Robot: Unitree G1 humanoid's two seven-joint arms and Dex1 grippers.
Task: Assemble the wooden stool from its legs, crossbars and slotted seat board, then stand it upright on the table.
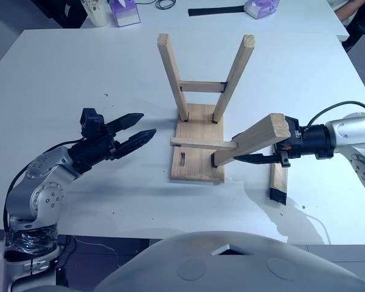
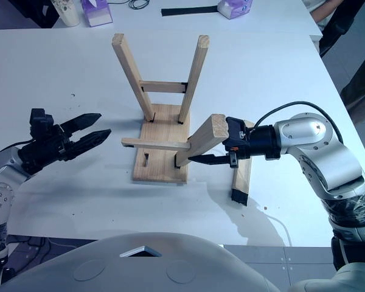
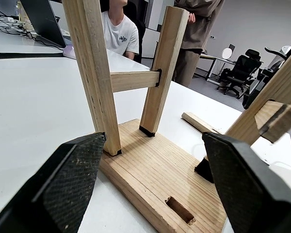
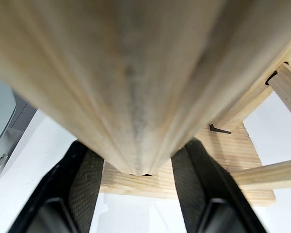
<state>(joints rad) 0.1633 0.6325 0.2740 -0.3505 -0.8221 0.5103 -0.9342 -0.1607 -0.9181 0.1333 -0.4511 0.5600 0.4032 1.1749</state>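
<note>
The slotted seat board lies flat mid-table. Two legs stand upright in its far slots, joined by a crossbar. A third leg leans over the board's near right corner, its foot at the slot there. A second crossbar sticks out leftward from it. My right gripper is shut on this leg, a pad on each side. A fourth leg lies on the table right of the board. My left gripper hovers open left of the board, facing it.
At the table's far edge stand a cup, two tissue boxes and a black strap. White table spreads left of the board and along the near edge. The right arm's cable loops above the table.
</note>
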